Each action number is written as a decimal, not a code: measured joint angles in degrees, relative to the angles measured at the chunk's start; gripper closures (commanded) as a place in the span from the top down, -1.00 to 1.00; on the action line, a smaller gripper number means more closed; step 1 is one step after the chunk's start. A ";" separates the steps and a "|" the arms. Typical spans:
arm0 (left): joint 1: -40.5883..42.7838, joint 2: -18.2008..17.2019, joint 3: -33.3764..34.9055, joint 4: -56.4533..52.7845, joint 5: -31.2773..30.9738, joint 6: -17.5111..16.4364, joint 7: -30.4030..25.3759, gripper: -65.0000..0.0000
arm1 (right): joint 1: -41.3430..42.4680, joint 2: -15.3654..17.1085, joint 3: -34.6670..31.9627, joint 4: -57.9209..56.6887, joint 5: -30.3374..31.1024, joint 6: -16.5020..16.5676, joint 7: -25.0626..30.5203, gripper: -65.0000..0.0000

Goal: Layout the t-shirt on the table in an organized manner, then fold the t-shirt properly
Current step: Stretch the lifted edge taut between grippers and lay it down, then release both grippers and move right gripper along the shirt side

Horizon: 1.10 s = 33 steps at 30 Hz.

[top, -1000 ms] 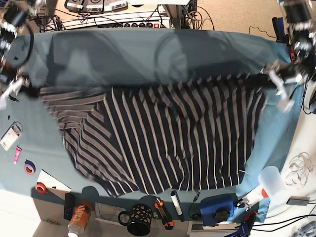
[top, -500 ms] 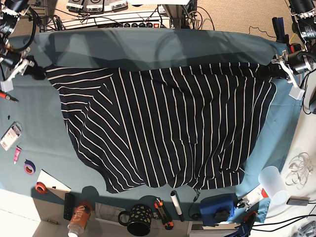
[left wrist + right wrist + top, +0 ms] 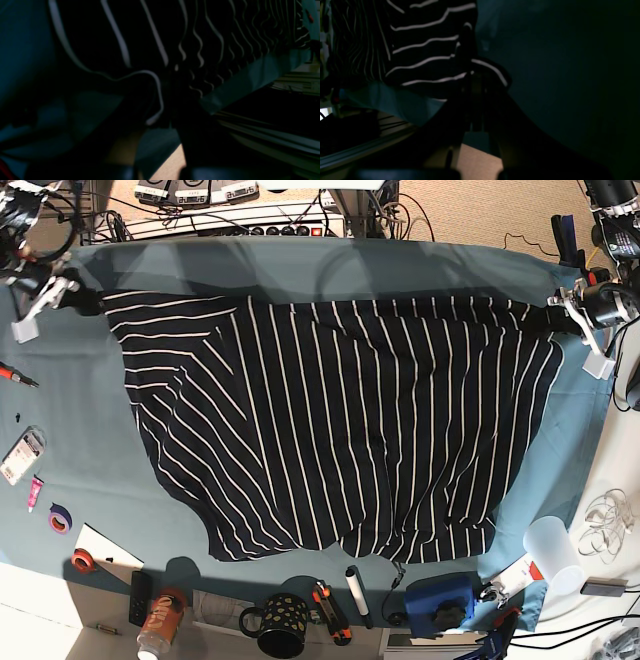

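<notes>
Overhead, the right pincer [image 3: 62, 292] sits at the far left edge of the bench [image 3: 300, 270], clamped on one corner of the t-shirt [image 3: 340, 430]. From there the striped shirt spreads flat across the teal cloth, its upper edge drawn nearly straight, its lower hem close to the black polka-dot mug [image 3: 280, 622] and white marker [image 3: 357, 592]. At far right, the left pincer [image 3: 562, 316] is clamped on the opposite corner.

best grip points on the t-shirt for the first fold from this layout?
Probably keep the two far corners: the left gripper and right gripper are each shut on the t-shirt there. Its far edge is stretched straight between them, and the rest lies fairly flat on the table.
</notes>
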 measured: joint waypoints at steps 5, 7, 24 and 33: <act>0.00 -0.37 -0.02 0.00 0.22 0.02 -0.15 -0.14 | 0.04 -0.48 0.00 0.00 -0.20 0.00 0.04 -0.47; 0.02 -1.14 0.00 0.00 0.07 0.02 -0.17 -0.14 | 0.02 -0.44 0.00 0.00 -0.17 0.00 0.02 -0.43; -0.31 -6.64 -20.35 0.09 -13.09 -2.38 1.33 -0.15 | 13.35 0.04 14.78 0.02 6.93 0.02 -0.61 -0.43; -0.17 -6.49 -20.59 0.09 -12.96 -2.97 0.63 -0.15 | 28.61 1.29 -7.50 -3.10 -27.02 -0.20 15.28 -0.43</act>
